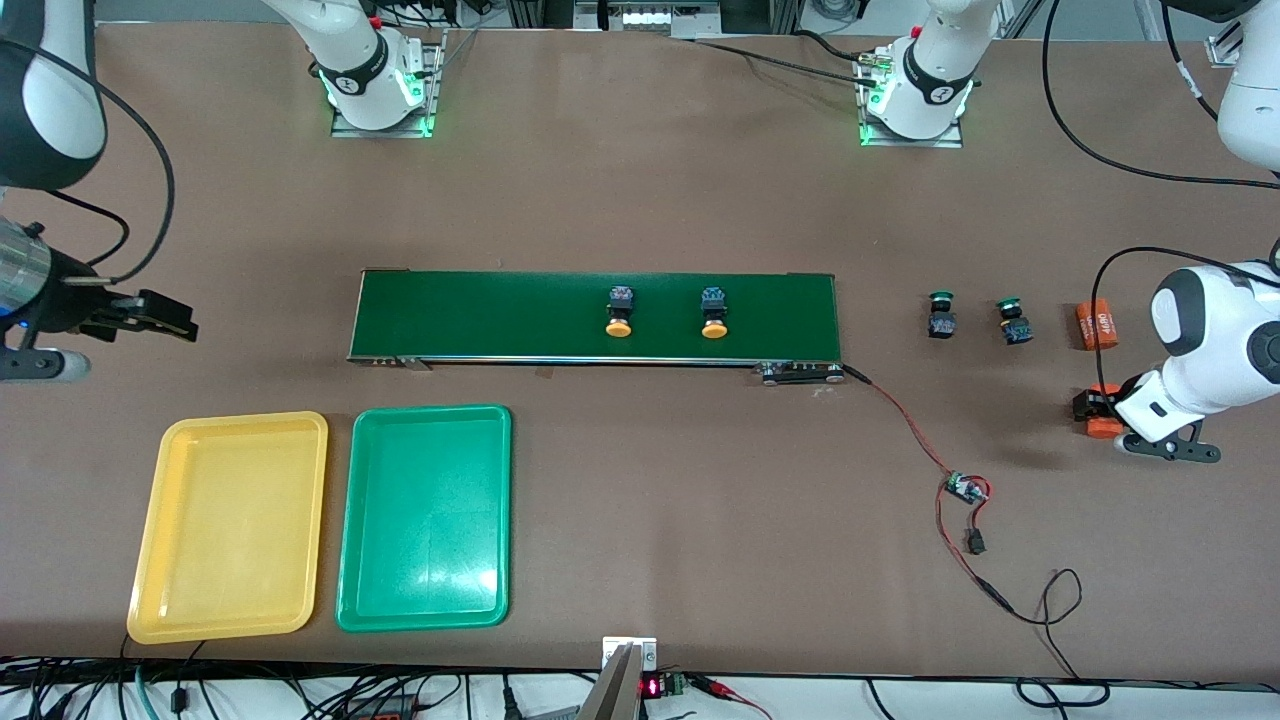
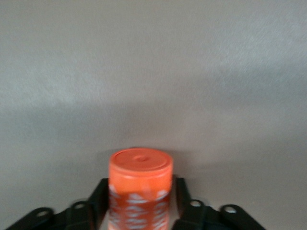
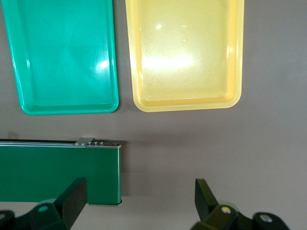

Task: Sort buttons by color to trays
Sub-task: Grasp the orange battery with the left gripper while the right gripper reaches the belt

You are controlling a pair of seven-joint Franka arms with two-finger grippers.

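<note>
**Front view**
- Yellow tray [image 1: 245,418]: on the surface toward the right arm's end, at 7 o'clock of the conveyor belt [image 1: 480,315]; nothing in it.
- Green tray [image 1: 430,411]: just beside the yellow tray at its 3 o'clock, not touching; nothing in it.
- Two yellow-capped buttons [image 1: 619,311] [image 1: 714,312]: on the belt, side by side but apart, caps toward 6 o'clock.
- Two green-capped buttons [image 1: 941,314] [image 1: 1013,321]: on the bare surface at 3 o'clock of the belt, caps toward 12 o'clock.
- Lying orange cylinder [image 1: 1096,325]: at 3 o'clock of the green-capped buttons.
- Left claw [image 1: 1098,412]: low at the surface, at 6 o'clock of the lying cylinder, closing around a second orange cylinder [image 1: 1106,427].
- Right claw [image 1: 170,318]: over bare surface at 9 o'clock of the belt, moving.
- Small circuit board [image 1: 965,489]: wired to the belt's end, at its 5 o'clock.

**Left wrist view**
- Second orange cylinder [image 2: 140,189]: upright on the surface, white print on its side, black fingers [image 2: 98,194] at both sides.

**Right wrist view**
- Right claw [image 3: 141,201]: spread wide, holding nothing.
- Green tray [image 3: 67,110] and yellow tray [image 3: 187,106]: side by side, both bare.
- Conveyor belt [image 3: 57,172]: its end lies under one finger.
</note>
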